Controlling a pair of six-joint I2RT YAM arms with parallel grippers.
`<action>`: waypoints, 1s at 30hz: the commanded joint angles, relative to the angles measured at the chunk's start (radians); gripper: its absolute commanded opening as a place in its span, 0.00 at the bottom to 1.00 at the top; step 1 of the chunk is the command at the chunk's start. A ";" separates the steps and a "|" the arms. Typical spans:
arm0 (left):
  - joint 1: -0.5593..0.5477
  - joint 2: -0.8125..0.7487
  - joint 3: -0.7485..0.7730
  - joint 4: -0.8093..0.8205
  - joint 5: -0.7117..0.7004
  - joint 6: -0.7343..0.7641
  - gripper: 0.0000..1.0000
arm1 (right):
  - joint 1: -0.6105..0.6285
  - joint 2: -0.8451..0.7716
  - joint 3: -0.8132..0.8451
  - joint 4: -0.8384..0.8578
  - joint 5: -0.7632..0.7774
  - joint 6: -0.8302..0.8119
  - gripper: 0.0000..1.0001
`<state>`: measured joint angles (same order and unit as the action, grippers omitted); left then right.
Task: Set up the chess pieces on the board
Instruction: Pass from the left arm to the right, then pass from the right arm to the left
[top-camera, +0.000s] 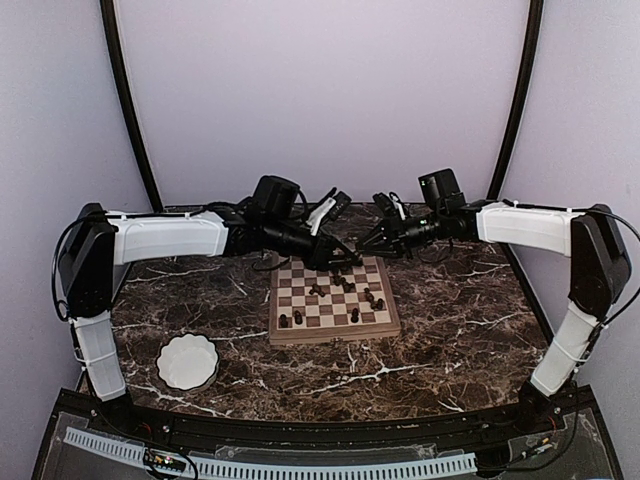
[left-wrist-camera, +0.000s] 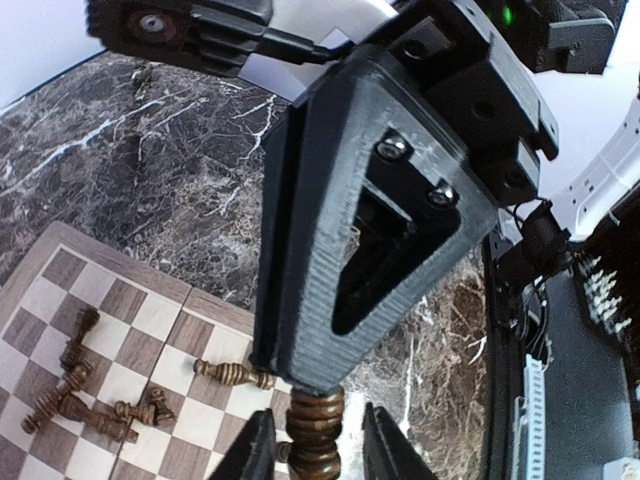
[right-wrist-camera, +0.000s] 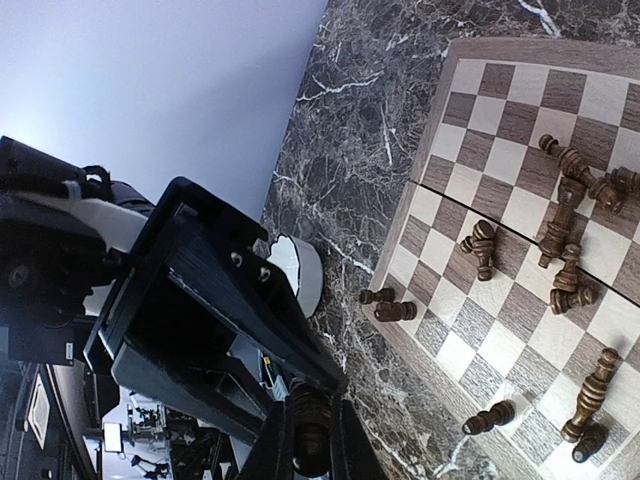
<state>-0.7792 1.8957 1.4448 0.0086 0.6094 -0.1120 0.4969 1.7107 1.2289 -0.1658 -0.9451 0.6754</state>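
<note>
The board (top-camera: 385, 322) lies mid-table. Several dark chess pieces (top-camera: 345, 284) are on it, many on their sides (right-wrist-camera: 560, 230), a few upright near the front edge (top-camera: 355, 315). My two grippers meet above the board's far edge. My right gripper (right-wrist-camera: 310, 448) is shut on a brown turned chess piece (right-wrist-camera: 311, 425). In the left wrist view the same piece (left-wrist-camera: 316, 435) stands between the fingers of my left gripper (left-wrist-camera: 318, 450). That gripper is open, with gaps on both sides of the piece. The right gripper's black finger (left-wrist-camera: 370, 200) covers the piece's top.
A white scalloped bowl (top-camera: 187, 362) sits at the front left of the marble table, and also shows in the right wrist view (right-wrist-camera: 303, 272). Both arms reach inward over the back of the table. A black rail (top-camera: 270, 440) runs along the near edge.
</note>
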 joint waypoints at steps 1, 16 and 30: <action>-0.007 -0.075 -0.026 0.014 -0.006 -0.003 0.39 | 0.002 -0.009 -0.017 0.055 -0.009 0.002 0.04; -0.011 -0.062 -0.060 0.008 0.003 0.006 0.23 | 0.002 -0.022 -0.024 0.056 -0.003 0.003 0.03; -0.001 -0.140 -0.153 -0.083 -0.088 -0.014 0.02 | 0.029 -0.058 0.098 -0.254 0.302 -0.294 0.03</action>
<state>-0.7837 1.8610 1.3560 -0.0246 0.5629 -0.1169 0.4984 1.7042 1.2549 -0.2871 -0.8154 0.5457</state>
